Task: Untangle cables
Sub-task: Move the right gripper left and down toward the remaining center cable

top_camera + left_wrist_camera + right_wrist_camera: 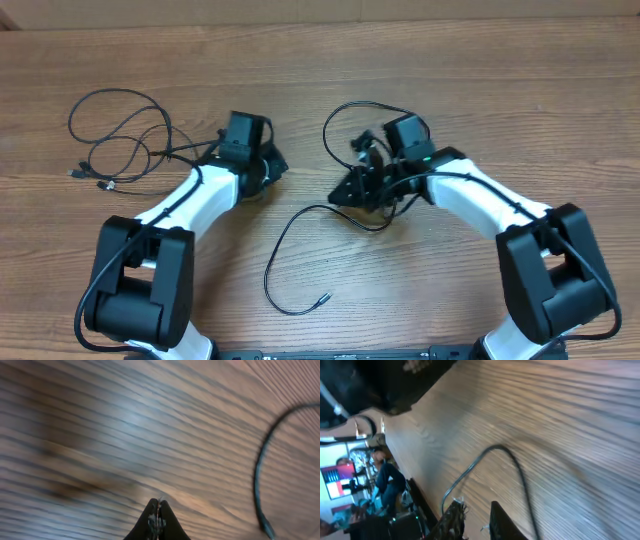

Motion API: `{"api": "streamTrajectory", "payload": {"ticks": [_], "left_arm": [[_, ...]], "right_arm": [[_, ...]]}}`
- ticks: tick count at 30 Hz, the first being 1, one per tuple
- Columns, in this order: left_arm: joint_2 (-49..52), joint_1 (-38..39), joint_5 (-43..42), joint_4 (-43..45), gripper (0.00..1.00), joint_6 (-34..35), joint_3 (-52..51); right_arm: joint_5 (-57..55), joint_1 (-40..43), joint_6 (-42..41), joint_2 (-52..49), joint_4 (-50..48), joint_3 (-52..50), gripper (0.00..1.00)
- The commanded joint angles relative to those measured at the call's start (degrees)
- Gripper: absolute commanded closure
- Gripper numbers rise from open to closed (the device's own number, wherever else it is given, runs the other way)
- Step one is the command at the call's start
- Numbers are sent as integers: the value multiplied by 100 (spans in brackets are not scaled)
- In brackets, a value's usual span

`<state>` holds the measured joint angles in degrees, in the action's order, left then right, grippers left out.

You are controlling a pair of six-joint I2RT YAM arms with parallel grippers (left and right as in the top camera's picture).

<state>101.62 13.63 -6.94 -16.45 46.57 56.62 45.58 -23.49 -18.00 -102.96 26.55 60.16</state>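
Note:
Several thin black cables lie on the wooden table. A tangled bunch (120, 140) lies at the far left. One long cable (285, 240) curves from the table's middle down to a plug near the front, and a loop (350, 110) lies behind my right arm. My left gripper (274, 166) (158, 510) hangs over bare wood right of the bunch, shut on nothing, with a cable (257, 475) off to its right. My right gripper (342, 194) (475, 512) is at the upper end of the long cable, jaws slightly open. A cable arch (495, 450) lies just ahead of its tips, nothing between them.
The table (450, 60) is wood-grained. Both arm bases (140, 290) (550, 280) stand at the front edge. Past the table's edge in the right wrist view, a room with people (385, 477) shows.

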Motion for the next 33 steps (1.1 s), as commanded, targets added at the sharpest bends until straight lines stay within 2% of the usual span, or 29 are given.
{"api": "streamTrajectory", "payload": {"ticks": [1,10,19,25,28,31,33], "left_arm": [[-125,-345,35,-105,96,-24,-15],[-125,-721,-144,-151,96,-28,-15],[-125,-997,-166,-282,94,-26,-15],[-125,-997,-195,-282,93,-24,-15],[-125,-997,-210,-282,93,-24,-15],[-125,-997,-208,-282,93,-24,-15],[-125,-997,-212,-282,92,-24,-15]], "right_arm": [[-254,-442,-542,127,-284,-9,78],[-608,-1530,-802,127,-570,-9,72],[-1436,-2529,-1246,127,-566,-9,64],[-1668,-3036,-1342,125,-577,-9,64],[-2253,-3276,-1784,122,-573,-9,54],[-2610,-3460,-2310,122,-577,-9,53],[-2621,-3501,-2404,122,-643,-9,44]]}}
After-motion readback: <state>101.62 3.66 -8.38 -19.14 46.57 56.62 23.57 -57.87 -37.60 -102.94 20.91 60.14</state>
